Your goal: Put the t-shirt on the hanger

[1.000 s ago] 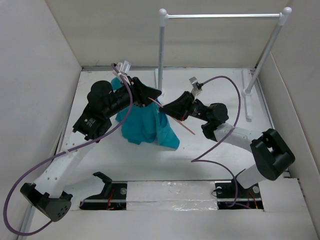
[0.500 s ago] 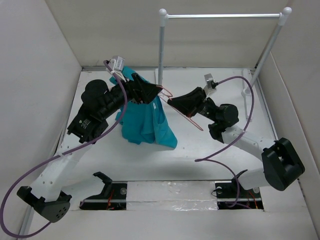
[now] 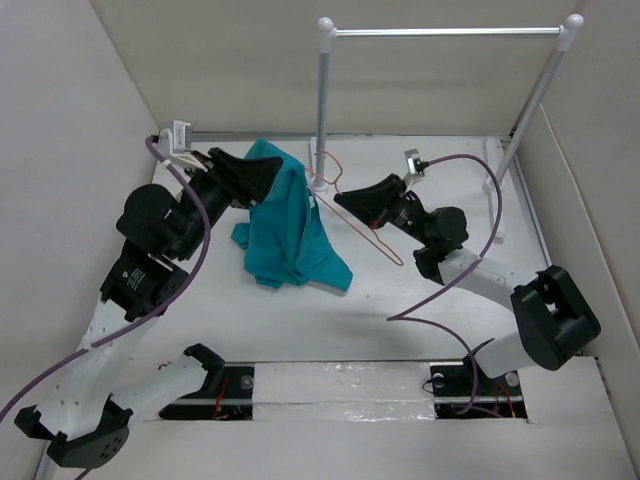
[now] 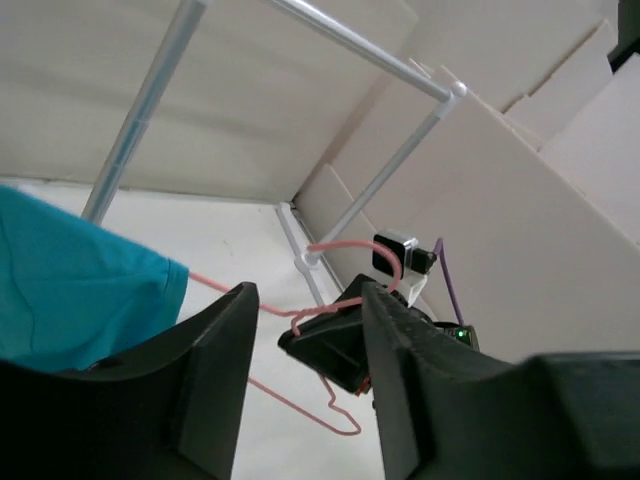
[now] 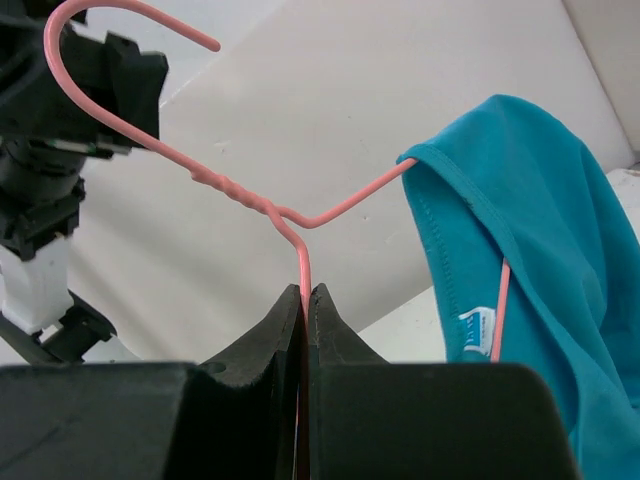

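Observation:
The teal t-shirt (image 3: 290,235) is draped with its upper part over one arm of the thin pink wire hanger (image 3: 388,250). In the right wrist view the wire runs into the shirt's opening (image 5: 530,230). My right gripper (image 3: 345,203) is shut on the hanger's wire (image 5: 250,200) just below the twisted neck, its jaws (image 5: 307,295) pressed together. My left gripper (image 3: 255,180) is at the shirt's upper left edge. Its fingers are apart with nothing between them (image 4: 305,330). In the left wrist view the shirt (image 4: 80,300) lies to the left of the fingers, and the hanger (image 4: 304,407) and the right gripper (image 4: 340,340) show through the gap.
A white-and-silver rail (image 3: 445,32) on two posts stands at the back of the table, its left post (image 3: 322,110) just behind the shirt and hanger hook. White walls close in the left, back and right sides. Purple cables loop from both arms.
My left arm has drawn back to the left and its fingers no longer hold the shirt. The shirt's top now hangs from the hanger. The right gripper has kept its grip, shifting slightly.

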Available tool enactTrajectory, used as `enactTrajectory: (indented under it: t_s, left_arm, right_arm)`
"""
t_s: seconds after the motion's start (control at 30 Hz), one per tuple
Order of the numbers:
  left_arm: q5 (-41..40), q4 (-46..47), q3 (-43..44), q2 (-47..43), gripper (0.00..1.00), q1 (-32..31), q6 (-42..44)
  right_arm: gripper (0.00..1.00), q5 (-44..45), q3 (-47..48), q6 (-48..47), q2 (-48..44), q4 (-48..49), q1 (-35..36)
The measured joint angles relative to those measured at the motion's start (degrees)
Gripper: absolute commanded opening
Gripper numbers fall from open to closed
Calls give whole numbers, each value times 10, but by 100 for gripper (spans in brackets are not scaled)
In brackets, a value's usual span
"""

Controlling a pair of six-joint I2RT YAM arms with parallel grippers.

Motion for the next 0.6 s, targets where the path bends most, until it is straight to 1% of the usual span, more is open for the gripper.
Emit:
enactTrajectory:
  t_s: [0.07, 0.13, 0.23, 0.27, 0.37, 0.47, 0.6]
  left_arm:
    - [-17, 17, -54, -22, 37, 0, -18]
    - [-21, 23, -95, -36, 39, 0, -36]
    - [-23, 43, -134, -18, 47, 0, -58]
    - [-26, 54, -148, -14, 55, 0, -64]
    - [-59, 75, -204, 0, 67, 0, -77]
    - [-87, 91, -244, -5, 69, 0, -88]
    - [-97, 139, -243, 16, 70, 0, -104]
  right_arm:
    - [0, 0, -2, 3, 0, 1, -2]
    - [0, 1, -2, 6, 0, 1, -4]
    - [0, 2, -3, 6, 0, 1, -5]
    - [0, 2, -3, 6, 0, 1, -5]
    - [0, 2, -6, 4, -4, 0, -5]
    - [0, 2, -6, -1, -11, 0, -4]
    - [0, 2, -6, -5, -14, 1, -3]
